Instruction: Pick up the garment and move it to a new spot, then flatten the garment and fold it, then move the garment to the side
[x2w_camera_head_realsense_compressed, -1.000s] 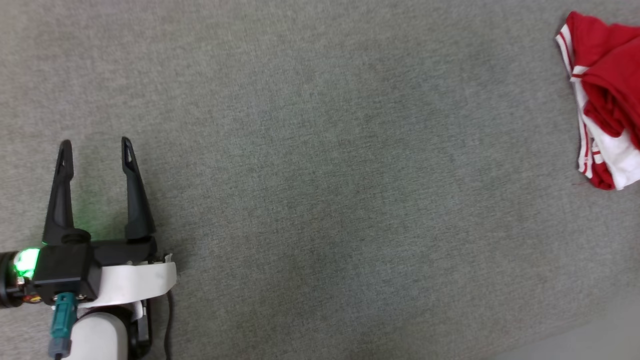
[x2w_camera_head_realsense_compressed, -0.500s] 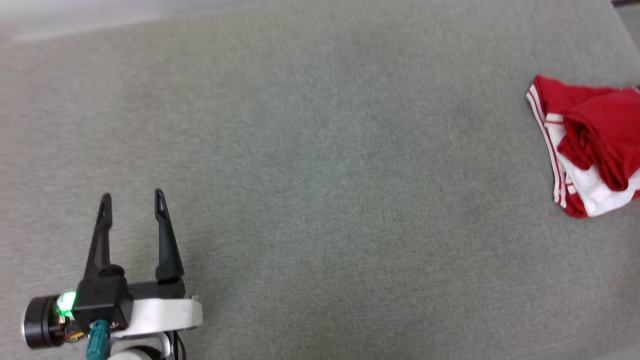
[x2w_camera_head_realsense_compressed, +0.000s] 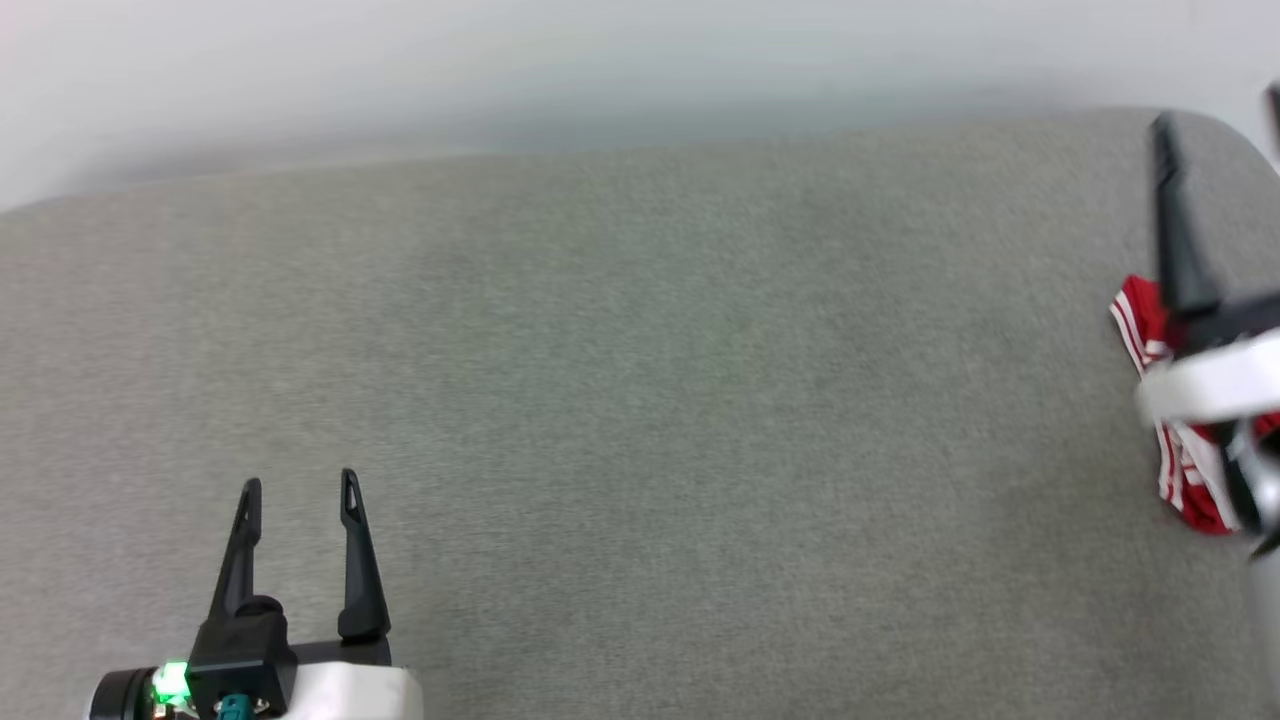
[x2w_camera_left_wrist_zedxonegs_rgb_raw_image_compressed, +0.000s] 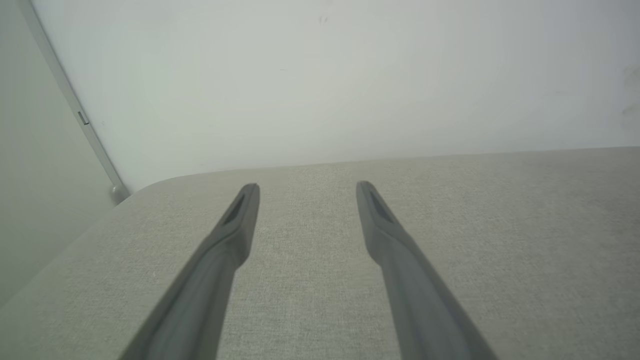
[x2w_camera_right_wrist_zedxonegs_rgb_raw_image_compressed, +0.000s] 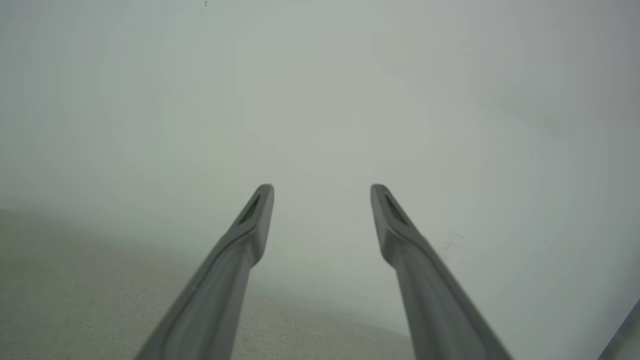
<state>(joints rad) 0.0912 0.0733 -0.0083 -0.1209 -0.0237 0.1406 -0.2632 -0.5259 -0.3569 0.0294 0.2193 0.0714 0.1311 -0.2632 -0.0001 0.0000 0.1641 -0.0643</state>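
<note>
Your left gripper (x2w_camera_head_realsense_compressed: 299, 482) sits low at the near left, fingers spread and holding nothing, well apart from the garment (x2w_camera_head_realsense_compressed: 1132, 322). That leaves the middle of the grey cloth surface (x2w_camera_head_realsense_compressed: 640, 400) free for any spreading work. Over on the right, your right gripper (x2w_camera_head_realsense_compressed: 1218, 108) hangs in front of the garment with its fingers wide and empty, pointing off towards the pale wall (x2w_camera_head_realsense_compressed: 600, 60), so it has no grip on the cloth. The garment lies bunched at the far right side of the surface, red with white striped trim, half hidden by that wrist. You can read this two ways: a bundle set aside, or a heap waiting to be picked up. I can't tell how neat it is.
</note>
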